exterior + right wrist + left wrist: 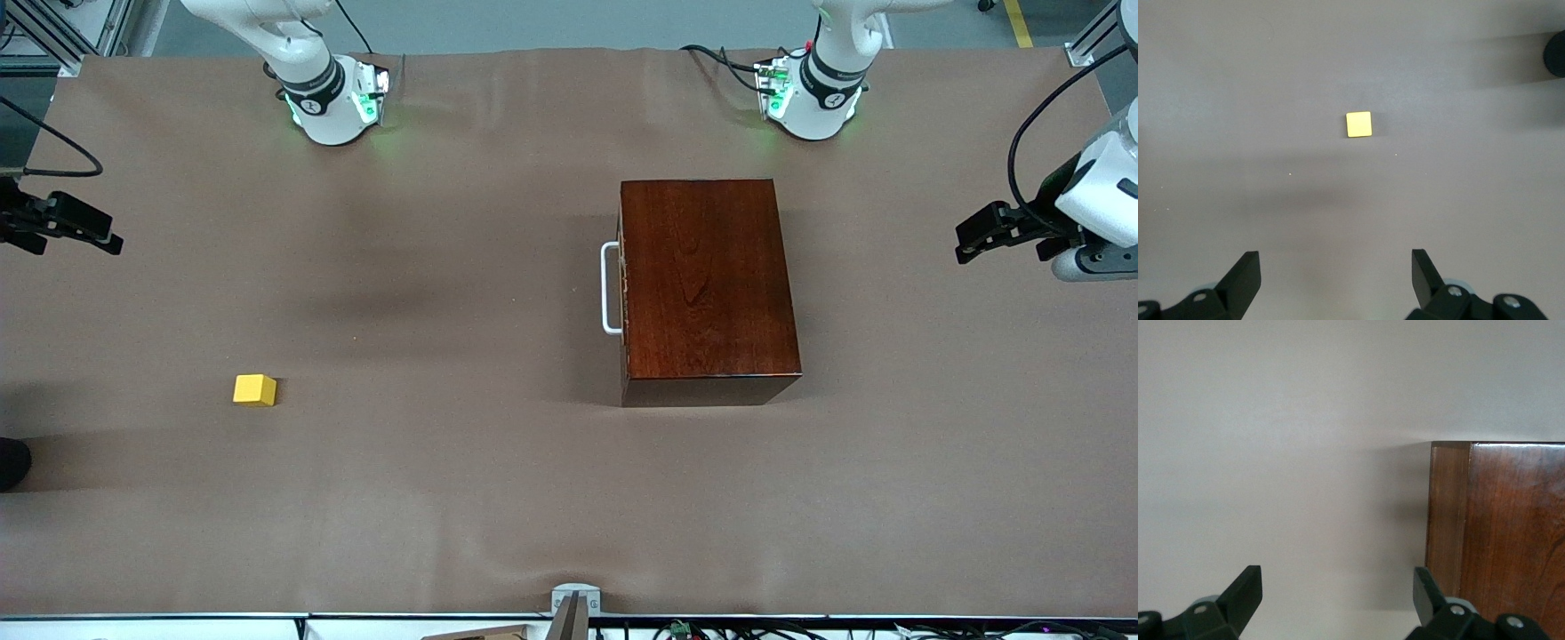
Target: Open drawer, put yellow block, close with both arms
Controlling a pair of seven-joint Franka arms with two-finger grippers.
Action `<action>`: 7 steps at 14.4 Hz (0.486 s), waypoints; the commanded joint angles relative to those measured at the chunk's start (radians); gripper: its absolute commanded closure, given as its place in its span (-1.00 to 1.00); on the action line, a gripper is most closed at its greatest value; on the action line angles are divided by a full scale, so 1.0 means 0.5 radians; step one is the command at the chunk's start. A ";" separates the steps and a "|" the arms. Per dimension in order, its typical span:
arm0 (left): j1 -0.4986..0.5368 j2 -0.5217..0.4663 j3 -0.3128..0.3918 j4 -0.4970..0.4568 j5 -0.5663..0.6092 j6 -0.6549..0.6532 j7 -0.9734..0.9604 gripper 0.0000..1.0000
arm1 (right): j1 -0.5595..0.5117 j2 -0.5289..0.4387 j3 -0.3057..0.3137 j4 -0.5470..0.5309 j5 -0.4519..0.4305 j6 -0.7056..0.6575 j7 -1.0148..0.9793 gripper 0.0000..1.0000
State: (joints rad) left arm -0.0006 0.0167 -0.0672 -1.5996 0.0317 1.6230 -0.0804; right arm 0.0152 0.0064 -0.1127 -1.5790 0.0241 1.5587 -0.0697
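So the drawer is fully shut, its dark front flush with the mahogany box and only the white U-shaped handle sticking out toward the right arm's end of the table. In the front view the box sits a bit toward the left arm's end of center, roughly at 7 o'clock from the left arm's base.

The yellow block is on its own on the brown table cover, well apart from the box, at about 8 o'clock from the handle and nearer the front camera than the handle. Nothing is touching it.

The right gripper hangs in the air at the right arm's edge of the table, at about 11 o'clock from the block. Its wrist view shows the fingers spread wide with nothing between them, the block down on the cover below.

The left gripper hovers off the box's other end, around 3 o'clock from it. It's released too, fingers wide apart, with a corner of the box in its view.
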 commanded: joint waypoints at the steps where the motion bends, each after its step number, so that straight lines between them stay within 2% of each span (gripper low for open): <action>1: 0.007 0.010 -0.013 0.018 0.023 0.024 -0.017 -1.00 | -0.009 0.012 0.008 0.044 -0.033 -0.016 0.029 -1.00; 7: -0.005 0.019 -0.019 0.027 0.020 0.028 -0.014 -1.00 | -0.012 0.012 0.008 0.056 -0.033 -0.016 0.029 -1.00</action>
State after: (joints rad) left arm -0.0009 0.0177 -0.0706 -1.5996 0.0317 1.6296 -0.0804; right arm 0.0151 0.0064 -0.1130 -1.5759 0.0240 1.5593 -0.0697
